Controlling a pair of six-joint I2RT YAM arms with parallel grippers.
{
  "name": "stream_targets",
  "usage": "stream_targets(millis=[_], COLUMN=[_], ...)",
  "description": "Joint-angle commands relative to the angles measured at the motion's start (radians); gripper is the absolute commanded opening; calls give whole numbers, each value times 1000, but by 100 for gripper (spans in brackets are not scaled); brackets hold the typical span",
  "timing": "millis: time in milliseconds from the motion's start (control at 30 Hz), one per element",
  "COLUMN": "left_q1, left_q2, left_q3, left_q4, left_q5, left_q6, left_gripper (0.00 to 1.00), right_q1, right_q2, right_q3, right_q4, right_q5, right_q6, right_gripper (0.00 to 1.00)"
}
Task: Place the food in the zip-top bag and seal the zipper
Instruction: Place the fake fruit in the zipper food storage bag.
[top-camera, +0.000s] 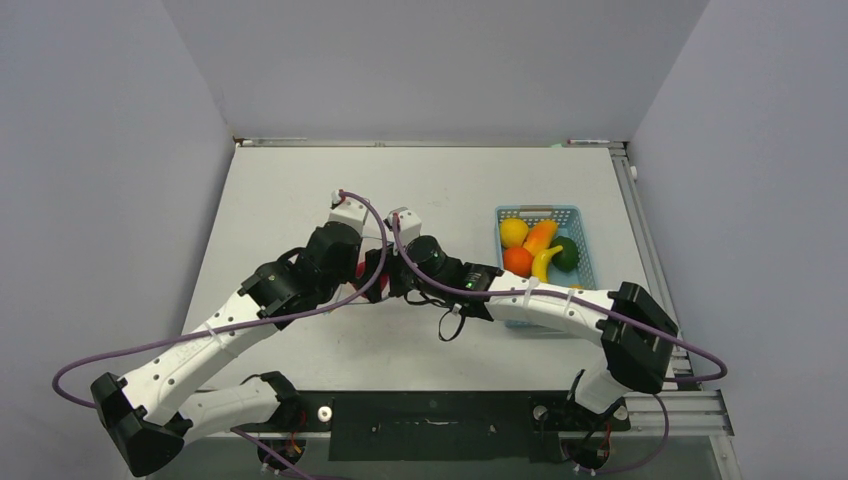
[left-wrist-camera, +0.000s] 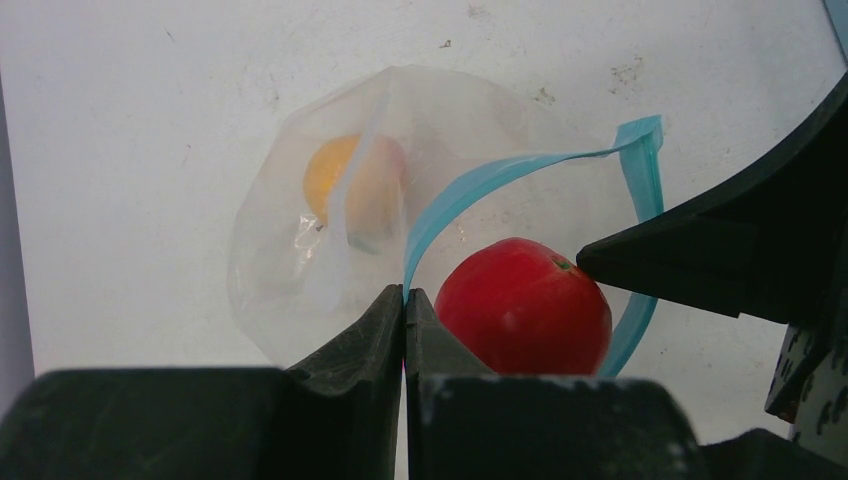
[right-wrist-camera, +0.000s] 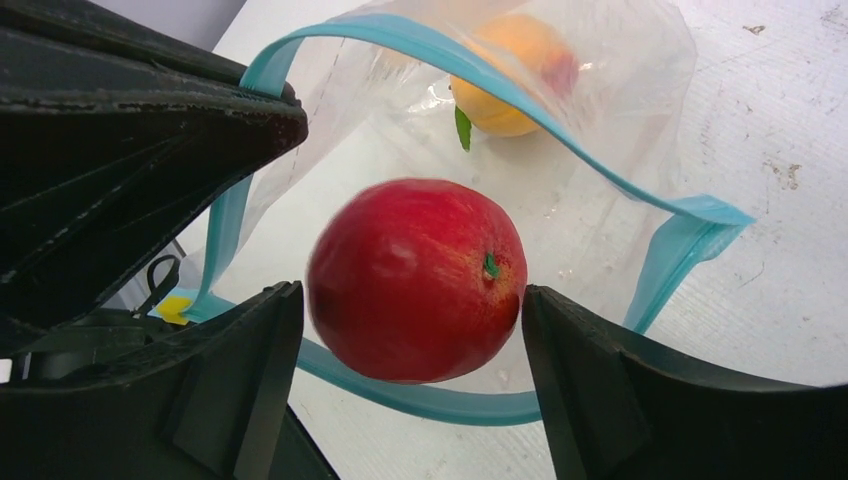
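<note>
Red and glossy, a red apple (right-wrist-camera: 415, 270) sits clamped between the two black fingers of the right pincer (right-wrist-camera: 410, 295). We see one finger pressed against each side of it, with a small green stem mark facing the camera.

Around the apple runs the zipper (left-wrist-camera: 520, 165), a light blue strip pulled into a wide loop that frames the fruit on every side in the right wrist view. We cannot tell whether the apple has passed through the mouth or sits just at it.

Just to the left of the apple, the left pincer (left-wrist-camera: 405, 295) has its fingers pressed together on the near edge of that strip, pinching it. The strip curves up and away from its fingertips. In the right wrist view, this pincer is the dark mass at the upper left, and the strip comes out from under its tip.

Beyond both pincers the zip-top bag (right-wrist-camera: 640, 80) spreads out, clear and crinkled. Deep inside it, far from the fingertips, lies an orange-yellow fruit (left-wrist-camera: 345, 180) with a reddish blush and a small green leaf. The bag rests on a white table (top-camera: 280, 200).

From above, the two pincers meet tip to tip near the middle of the table and hide most of the bag. Off to their right, beside the right forearm, stands a light blue basket (top-camera: 537, 210). It holds a yellow round fruit (top-camera: 513, 232), an orange round fruit (top-camera: 517, 261), a banana (top-camera: 545, 264) and a green fruit (top-camera: 567, 254).
</note>
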Motion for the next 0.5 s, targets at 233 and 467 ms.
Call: stream_targets(millis=[233, 467], left_q1=[7, 7], left_q2=[-24, -23], left_q3=[9, 7], left_q4=[49, 49], left_q5=[-6, -6], left_q6=[-6, -7], left_gripper=[0, 0], right_q1=[8, 9], right_q2=[-55, -120], right_q3=[36, 21], right_q4=[56, 10], right_q5=[29, 86], right_q6=[-1, -15], right_gripper=[94, 94])
